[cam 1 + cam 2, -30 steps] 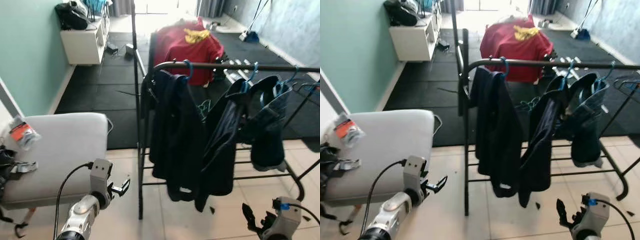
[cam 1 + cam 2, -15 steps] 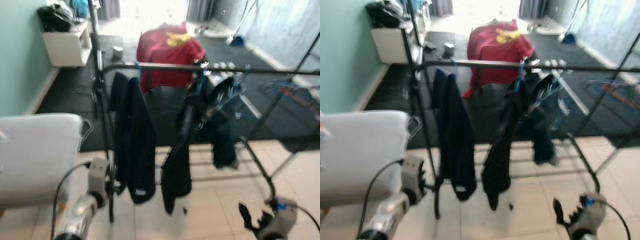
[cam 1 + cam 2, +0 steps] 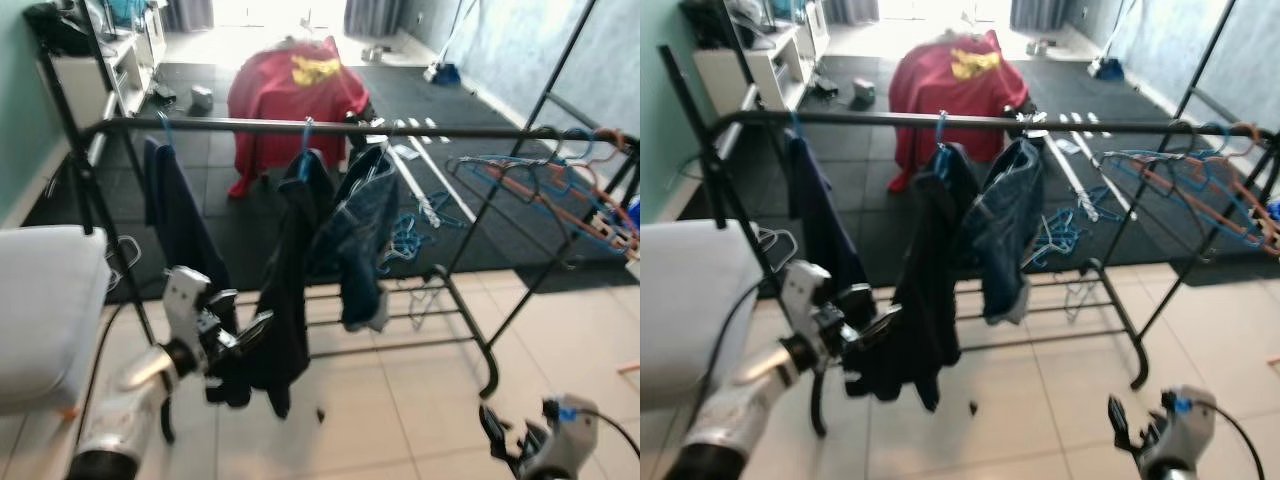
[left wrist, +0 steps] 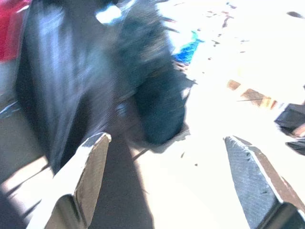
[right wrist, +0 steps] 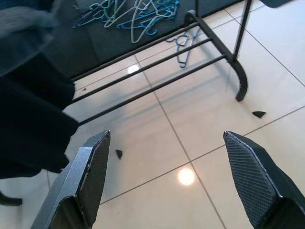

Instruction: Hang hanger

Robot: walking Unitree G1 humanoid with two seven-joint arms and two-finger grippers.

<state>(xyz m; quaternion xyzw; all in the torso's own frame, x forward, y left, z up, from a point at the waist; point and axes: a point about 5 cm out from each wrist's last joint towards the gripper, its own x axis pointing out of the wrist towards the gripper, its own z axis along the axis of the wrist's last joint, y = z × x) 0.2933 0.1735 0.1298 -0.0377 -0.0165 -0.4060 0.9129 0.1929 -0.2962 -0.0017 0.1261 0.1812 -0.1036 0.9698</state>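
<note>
1. Before the robot stands a black rack (image 3: pixel 330 128), its top bar running left to right across the head view; everything below is placed from that bar.
2. On the bar hang 3 dark garments: a jacket (image 3: pixel 175 215) near its left end, a long coat (image 3: pixel 290 290) at the middle, and jeans (image 3: pixel 362 240) just right of the coat, each on a blue hanger hook.
3. At the bar's right end hangs a cluster of empty hangers (image 3: pixel 545 190), blue and orange, touching one another. More loose hangers (image 5: pixel 133 14) lie on the dark mat behind the rack's lower rails.
4. The left gripper (image 3: pixel 240 335) is raised below the bar, close against the hem of the coat; its fingers (image 4: pixel 90 167) stand wide apart and hold nothing.
5. The right gripper (image 3: pixel 1130 435) hangs low over the tiles, below the bar's right half, fingers (image 5: pixel 93 167) spread wide and empty too.
6. Neither gripper carries a hanger, so I judge the task is at its fetching stage.
7. The relation that matters: the empty hangers lie up and to the right of both grippers, their long axes roughly across the bar. The right arm is the nearer one and would have to rise well up to reach them.
</note>
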